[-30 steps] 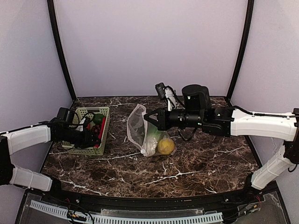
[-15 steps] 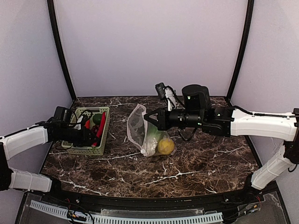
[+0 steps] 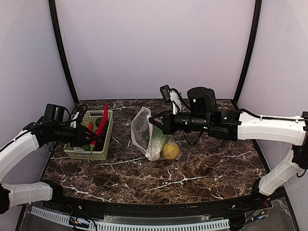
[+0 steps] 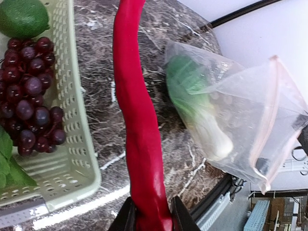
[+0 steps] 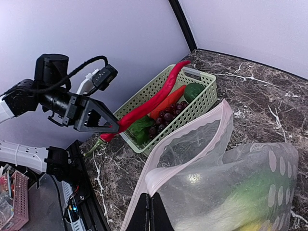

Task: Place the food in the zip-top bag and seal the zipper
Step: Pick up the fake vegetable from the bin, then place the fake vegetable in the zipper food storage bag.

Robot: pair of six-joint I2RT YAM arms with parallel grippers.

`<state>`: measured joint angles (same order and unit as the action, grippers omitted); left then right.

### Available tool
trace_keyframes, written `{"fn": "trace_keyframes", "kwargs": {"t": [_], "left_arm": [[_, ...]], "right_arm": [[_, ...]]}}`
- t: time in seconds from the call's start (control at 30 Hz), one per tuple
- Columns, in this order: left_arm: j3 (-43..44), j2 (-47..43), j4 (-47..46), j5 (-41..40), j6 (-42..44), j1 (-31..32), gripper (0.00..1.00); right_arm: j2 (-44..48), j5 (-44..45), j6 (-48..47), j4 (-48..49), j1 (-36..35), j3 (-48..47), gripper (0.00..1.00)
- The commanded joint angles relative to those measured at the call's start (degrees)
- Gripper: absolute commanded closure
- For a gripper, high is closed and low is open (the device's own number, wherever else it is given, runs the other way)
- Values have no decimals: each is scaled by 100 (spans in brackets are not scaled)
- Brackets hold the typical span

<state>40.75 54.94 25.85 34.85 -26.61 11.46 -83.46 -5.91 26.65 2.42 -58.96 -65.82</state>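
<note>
A long red chili pepper (image 4: 139, 120) is pinched at its stem end by my left gripper (image 4: 150, 214), which is shut on it. The chili (image 3: 102, 124) slants up over the pale green basket (image 3: 86, 154). The zip-top bag (image 3: 147, 134) stands open in the middle of the table, holding a yellow lemon (image 3: 171, 150) and a green leafy vegetable (image 4: 192, 96). My right gripper (image 5: 153, 204) is shut on the bag's mouth edge and holds it up. The zipper (image 5: 176, 136) shows as a pinkish strip round the open mouth.
The basket (image 5: 202, 103) holds dark grapes (image 4: 29, 101), a green lime (image 4: 21, 17), a green leaf (image 5: 142, 127) and another red-orange piece (image 5: 169, 101). It stands at the table's left edge, a short gap from the bag. Dark marble table, walls behind and to both sides.
My left gripper closed on the chili and lifted it out of the basket, drawing back to the left. The right gripper and the bag have not moved.
</note>
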Motion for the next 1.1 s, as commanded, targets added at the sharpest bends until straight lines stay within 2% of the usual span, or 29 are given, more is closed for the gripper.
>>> {"fn": "trace_keyframes", "kwargs": {"t": [0.0, 0.17, 0.33, 0.47, 0.8, 1.07], "left_arm": [[357, -427, 942, 789, -76, 219, 82], [358, -869, 1199, 522, -648, 1217, 82], [256, -1208, 671, 309, -1656, 1957, 84], [229, -1311, 284, 157, -2150, 2362, 86], [85, -961, 147, 9, -2409, 3154, 87], [35, -706, 45, 90, -2352, 3230, 87]], "right_arm": [[-126, 273, -430, -92, -99, -315, 100], [-458, 500, -706, -224, -164, -640, 100], [-709, 718, -795, -426, -240, -864, 100], [-839, 933, -851, -477, -303, -910, 100], [-979, 1266, -974, -505, -374, -1036, 100], [-970, 1242, -1403, -587, -573, -1259, 100]]}}
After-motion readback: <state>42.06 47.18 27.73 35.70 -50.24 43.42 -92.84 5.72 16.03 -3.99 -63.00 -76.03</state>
